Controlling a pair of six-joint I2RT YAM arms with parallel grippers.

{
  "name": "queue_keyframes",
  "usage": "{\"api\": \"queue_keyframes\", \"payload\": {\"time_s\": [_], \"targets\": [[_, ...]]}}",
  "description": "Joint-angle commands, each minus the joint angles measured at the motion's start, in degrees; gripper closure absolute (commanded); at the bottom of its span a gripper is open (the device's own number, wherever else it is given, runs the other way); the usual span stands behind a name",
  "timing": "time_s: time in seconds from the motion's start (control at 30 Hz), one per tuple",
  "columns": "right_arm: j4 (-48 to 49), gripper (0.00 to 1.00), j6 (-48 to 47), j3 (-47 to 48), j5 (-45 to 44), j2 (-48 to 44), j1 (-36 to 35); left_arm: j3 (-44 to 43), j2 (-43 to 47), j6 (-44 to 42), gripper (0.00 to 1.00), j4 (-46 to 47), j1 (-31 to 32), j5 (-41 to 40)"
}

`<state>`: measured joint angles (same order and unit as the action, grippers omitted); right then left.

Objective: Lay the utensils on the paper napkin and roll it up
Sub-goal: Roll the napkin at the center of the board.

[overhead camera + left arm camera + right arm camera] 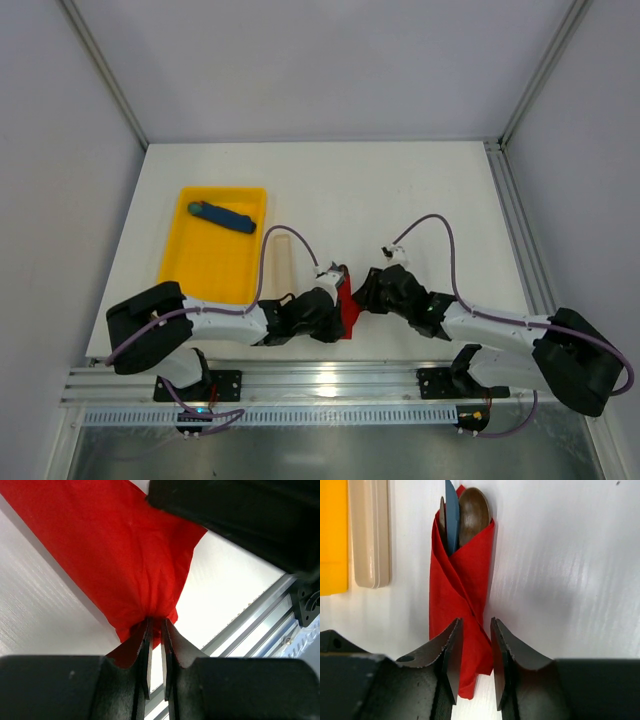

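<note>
The paper napkin (462, 587) is a narrow red roll lying on the white table, seen between the two grippers in the top view (347, 308). The utensils stick out of its far end: a brown spoon bowl (474, 512), a slim brown piece (442, 515) and a bluish-grey blade (452, 520). My left gripper (156, 622) is shut on a bunched end of the napkin (125, 565) and sits at the roll's left side (336, 300). My right gripper (476, 625) is open, its jaws straddling the roll's near end, and sits on the roll's right (360, 292).
A yellow tray (205, 262) at the left holds a blue stick with a teal end (222, 216). A flat beige piece (280, 262) lies between tray and roll, also in the right wrist view (369, 532). An aluminium rail (330, 385) runs along the near edge.
</note>
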<state>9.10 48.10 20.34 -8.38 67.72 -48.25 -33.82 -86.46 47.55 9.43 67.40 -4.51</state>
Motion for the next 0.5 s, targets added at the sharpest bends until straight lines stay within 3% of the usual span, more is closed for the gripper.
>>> {"api": "queue_keyframes", "payload": {"time_s": [0.0, 0.13, 0.3, 0.47], "targets": [[-11.73, 0.68, -5.20, 5.40, -2.52, -5.22, 0.44, 1.39, -1.35, 0.00, 0.84, -0.91, 0.37, -1.73], [-12.44, 0.75, -6.61, 7.17, 2.14, -5.06, 0.44, 1.30, -1.70, 0.17, 0.84, -0.73, 0.37, -1.73], [-0.68, 0.78, -4.16, 0.95, 9.94, -4.27, 0.44, 0.60, -2.75, 0.35, 0.84, -1.08, 0.37, -1.55], [3.37, 0.79, -2.31, -4.86, 8.65, -1.89, 0.44, 0.78, -2.58, 0.35, 0.84, -1.17, 0.37, -1.64]]}}
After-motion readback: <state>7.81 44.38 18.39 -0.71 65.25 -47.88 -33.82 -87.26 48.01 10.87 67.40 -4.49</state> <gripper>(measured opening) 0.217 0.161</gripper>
